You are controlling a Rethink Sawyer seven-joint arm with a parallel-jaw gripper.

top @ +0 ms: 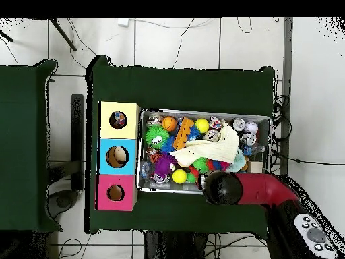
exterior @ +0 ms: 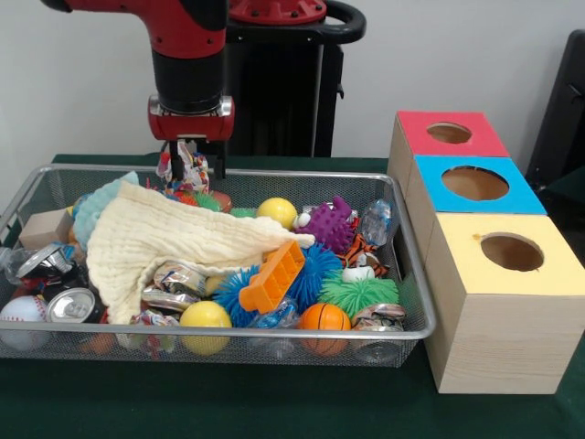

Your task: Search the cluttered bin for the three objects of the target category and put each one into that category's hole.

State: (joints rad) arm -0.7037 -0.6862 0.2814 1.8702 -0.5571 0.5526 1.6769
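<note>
The wire mesh bin (exterior: 228, 335) stands on the green table, full of toys; it also shows in the overhead view (top: 202, 112). My gripper (exterior: 189, 161) hangs over the bin's far rim, left of middle, open around a knotted cloth bundle (exterior: 194, 170) with red, blue and white patches. In the overhead view the arm (top: 224, 187) hides the gripper and the bundle. The yellow-topped box's hole (exterior: 512, 251) is at the right, nearest the camera. In the overhead view something colourful shows inside that hole (top: 118, 120). No other bundle shows clearly.
A large cream cloth (exterior: 155, 242) covers the bin's left half. Spiky balls (exterior: 358, 293), yellow balls (exterior: 205, 315), an orange block (exterior: 272, 276), crushed cans (exterior: 73, 305) and a baseball (exterior: 23, 311) fill the rest. The blue-topped box (exterior: 475, 185) and red-topped box (exterior: 448, 133) stand behind the yellow one.
</note>
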